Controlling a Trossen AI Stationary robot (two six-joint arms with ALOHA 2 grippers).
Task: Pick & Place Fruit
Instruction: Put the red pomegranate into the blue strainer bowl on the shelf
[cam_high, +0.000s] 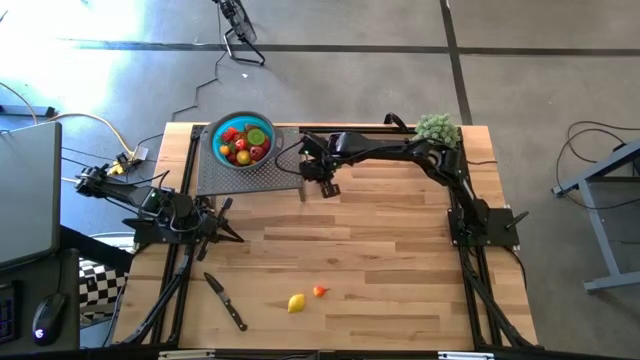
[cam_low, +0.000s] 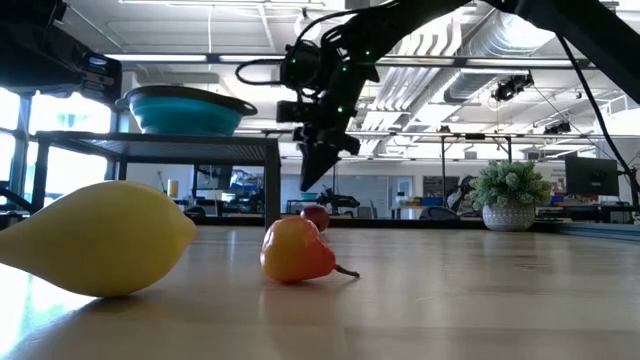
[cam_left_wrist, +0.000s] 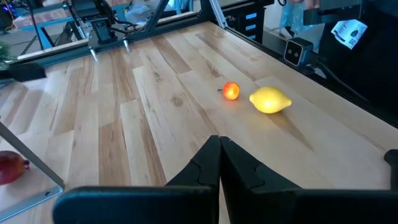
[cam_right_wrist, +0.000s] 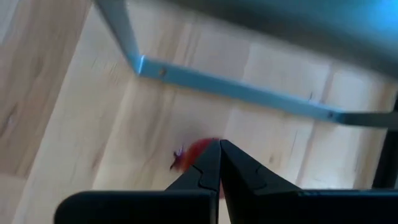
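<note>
A teal bowl (cam_high: 245, 140) with several small red, orange, yellow and green fruits stands on a grey metal rack (cam_high: 250, 172) at the table's far side. A dark red fruit (cam_low: 315, 214) lies on the table by the rack's edge. My right gripper (cam_low: 306, 184) hangs shut a little above it, pointing steeply down, and touches nothing. In the right wrist view the red fruit (cam_right_wrist: 198, 151) shows just past the shut fingertips (cam_right_wrist: 219, 144). A yellow lemon (cam_high: 296, 302) and a small orange-red fruit (cam_high: 320, 291) lie near the front edge. My left gripper (cam_left_wrist: 219, 143) waits shut at the table's left.
A black-handled knife (cam_high: 225, 300) lies at the front left. A fuzzy green plant ball (cam_high: 437, 127) sits at the far right corner. The rack's thin legs (cam_low: 272, 190) and frame stand close beside my right gripper. Bare wood spreads over the table's middle.
</note>
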